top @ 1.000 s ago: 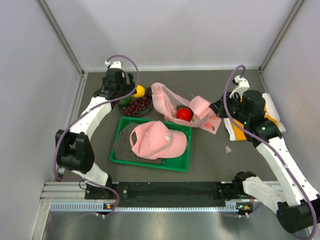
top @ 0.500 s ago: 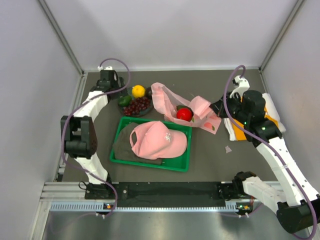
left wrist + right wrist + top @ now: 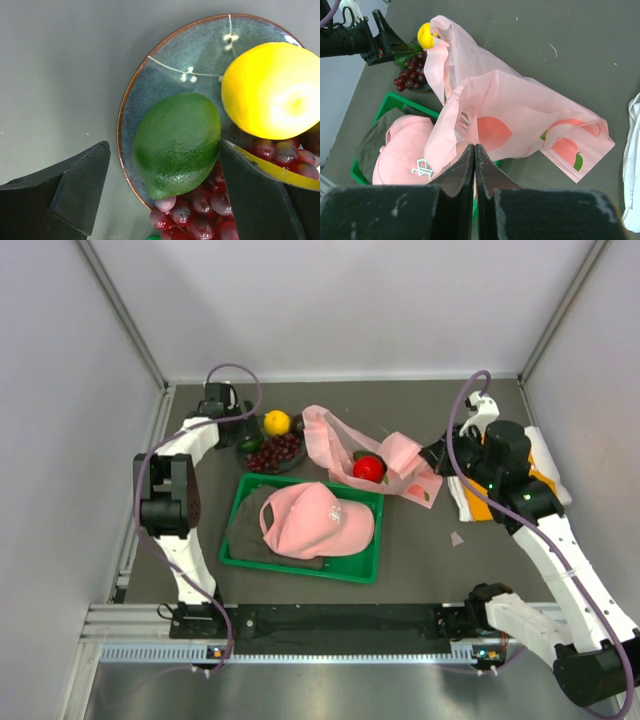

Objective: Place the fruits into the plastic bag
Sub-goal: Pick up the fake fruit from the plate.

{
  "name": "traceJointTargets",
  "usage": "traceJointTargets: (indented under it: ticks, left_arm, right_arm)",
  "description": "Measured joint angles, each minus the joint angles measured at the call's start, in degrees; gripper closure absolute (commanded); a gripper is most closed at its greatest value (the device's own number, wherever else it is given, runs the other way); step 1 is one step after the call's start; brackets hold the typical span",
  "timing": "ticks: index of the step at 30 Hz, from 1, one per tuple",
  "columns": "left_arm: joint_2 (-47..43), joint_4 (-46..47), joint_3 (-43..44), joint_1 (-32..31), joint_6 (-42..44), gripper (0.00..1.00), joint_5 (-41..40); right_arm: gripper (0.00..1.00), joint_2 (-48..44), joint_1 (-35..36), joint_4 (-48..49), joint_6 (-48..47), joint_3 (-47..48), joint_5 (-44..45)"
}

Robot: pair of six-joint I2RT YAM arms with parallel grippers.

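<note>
Dark grey tabletop is carrying everything, w/ pale walls closing it in. Landmark is the green tray, which is holding a pink cap.

The fruits are sitting on a blue glazed plate just beyond the tray's far-left corner. A green avocado is lying beside a yellow citrus, w/ grapes heaped against both. The plastic bag is lying beyond the tray's far-right corner, and a red fruit is sitting in it.

Step in hand, as I'm reading it, is grabbing the avocado. The left gripper is hanging right over it, jaws spread wide and holding nothing. One finger is sitting outside the plate rim, the other over the grape/citrus side.

- Doing it well means dropping straight down so both pads are meeting the avocado's flanks.
- The inner finger should be slipping into the gap by the citrus w/o crushing grapes.
- Squeezing gently matters, since that skin looks smooth and prob. slippery.
- Lifting clear of the rim should come before swinging toward the bag.

The left arm is folding up along the tray's left side, elbow beside the tray and wrist aiming at the plate. The right arm is reaching past the tray's right side. The right gripper is showing its jaws pressed together, apparently pinching the bag's film, though the view isn't clear enough to be sure.
</note>
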Motion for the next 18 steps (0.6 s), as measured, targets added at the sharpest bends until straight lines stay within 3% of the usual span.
traceJointTargets:
  ticks: [18]
  left_arm:
    - [3.8, -1.5, 2.9, 0.7, 0.0, 0.12, 3.5]
  right_arm:
    - [1.00, 0.2, 0.0, 0.0, 0.0, 0.0, 0.0]
